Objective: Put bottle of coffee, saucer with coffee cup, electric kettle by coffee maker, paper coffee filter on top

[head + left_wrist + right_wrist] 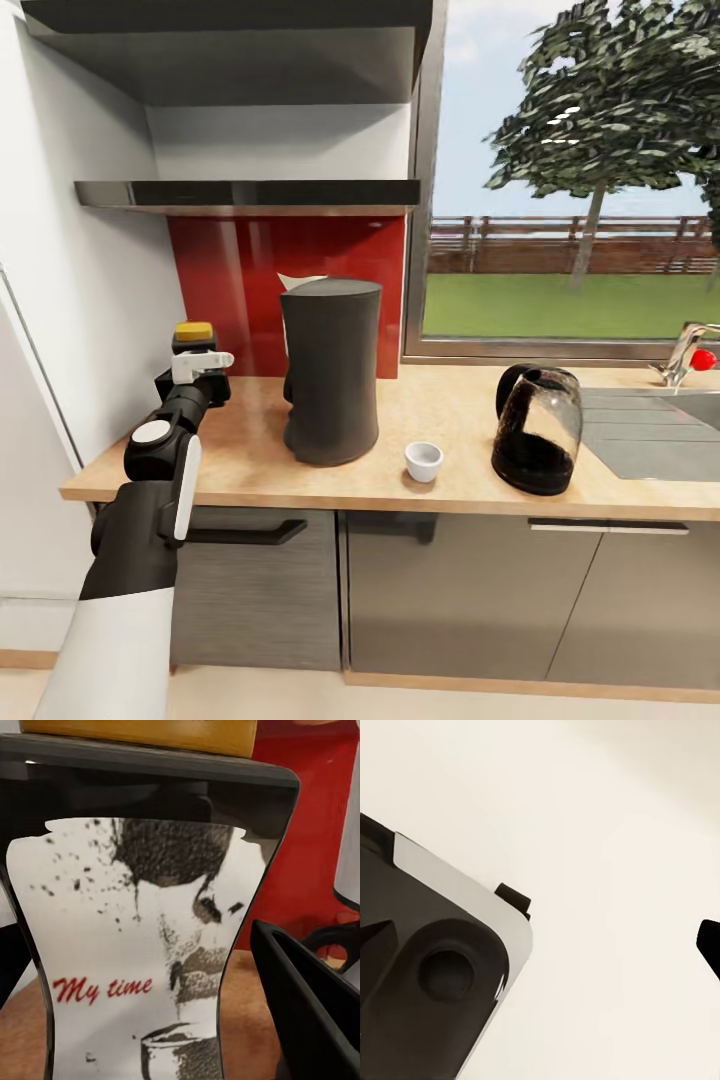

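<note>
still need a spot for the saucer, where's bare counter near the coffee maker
Bare countertop lies between the coffee maker and the electric kettle, behind the coffee cup. It is crowded to the coffee maker's left, where the left gripper is at the bottle of coffee.

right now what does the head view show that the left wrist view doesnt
Head view alone: the coffee cup, the electric kettle, the kitchen shelf and the window. Left wrist view alone: the bottle's label with "My time" in red. Both: the bottle of coffee at the left gripper, the coffee maker, the red backsplash, the kitchen countertop.
</note>
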You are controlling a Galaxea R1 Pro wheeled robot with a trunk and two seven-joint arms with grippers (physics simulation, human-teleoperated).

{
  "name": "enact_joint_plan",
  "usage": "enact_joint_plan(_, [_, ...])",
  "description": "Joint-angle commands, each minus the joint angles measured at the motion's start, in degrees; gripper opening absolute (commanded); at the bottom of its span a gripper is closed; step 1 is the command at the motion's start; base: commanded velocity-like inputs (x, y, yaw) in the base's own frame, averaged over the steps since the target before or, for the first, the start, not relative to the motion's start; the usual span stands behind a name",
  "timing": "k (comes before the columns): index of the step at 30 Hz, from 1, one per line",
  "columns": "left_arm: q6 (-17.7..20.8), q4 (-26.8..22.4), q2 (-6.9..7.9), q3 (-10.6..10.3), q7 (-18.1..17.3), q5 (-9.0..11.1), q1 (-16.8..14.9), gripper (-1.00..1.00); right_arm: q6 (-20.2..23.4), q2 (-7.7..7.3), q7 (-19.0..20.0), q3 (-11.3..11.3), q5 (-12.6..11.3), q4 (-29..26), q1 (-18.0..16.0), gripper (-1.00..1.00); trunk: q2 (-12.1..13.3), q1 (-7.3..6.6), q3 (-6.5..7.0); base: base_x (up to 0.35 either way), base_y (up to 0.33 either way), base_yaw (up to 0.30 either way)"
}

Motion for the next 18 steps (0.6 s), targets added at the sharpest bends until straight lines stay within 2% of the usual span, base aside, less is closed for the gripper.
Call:
enact_joint_plan(1, [0.3, 0.0, -0.03, 0.0, 0.0, -0.4, 0.0, -1.00, -0.3, -0.05, 0.0, 0.2, -0.7, -0.1, -0.1, 1.00, 0.0, 0.00, -0.07, 0.000, 0.090, 0.000])
enact_joint_plan(9, [0.3, 0.2, -0.03, 0.0, 0.0, -0.4, 0.0, -1.00, -0.3, -0.05, 0.1, 0.1, -0.7, -0.1, -0.1, 1.00, 0.0, 0.00, -0.07, 0.131, 0.133, -0.014])
enact_joint_plan(14, [0.4, 0.3, -0.03, 0.0, 0.0, -0.5, 0.0, -1.00, -0.3, -0.05, 0.1, 0.2, -0.7, -0.1, -0.1, 1.00, 0.0, 0.00, -0.07, 0.021, 0.020, -0.171])
enact_joint_plan(18, [0.4, 0.3, -0.03, 0.0, 0.0, -0.5, 0.0, -1.00, -0.4, -0.05, 0.1, 0.2, -0.6, -0.1, -0.1, 1.00, 0.0, 0.00, -0.07, 0.141, 0.125, -0.057])
